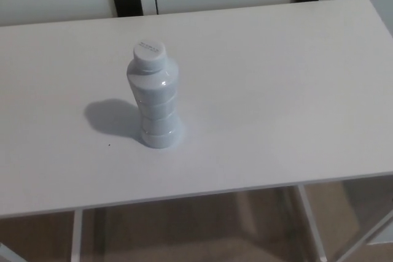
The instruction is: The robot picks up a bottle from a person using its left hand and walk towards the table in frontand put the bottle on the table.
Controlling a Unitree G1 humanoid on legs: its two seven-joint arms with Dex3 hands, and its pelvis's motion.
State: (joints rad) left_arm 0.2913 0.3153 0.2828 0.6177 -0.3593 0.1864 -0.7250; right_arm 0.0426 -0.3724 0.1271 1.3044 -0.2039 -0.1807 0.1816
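1. Head view: the bottle [153, 99] stands upright on the white tabletop [276, 90], left of its middle and well in from every edge, its cap [149, 53] on and its shadow [110, 116] falling to the left.
2. Head view: nothing touches the bottle. Neither the left hand nor the right hand is in the picture, so I cannot tell how the fingers are set.
3. Judged from this, the handover, the walk and the placing look done. The bottle sits steady and free, and little or nothing seems left.
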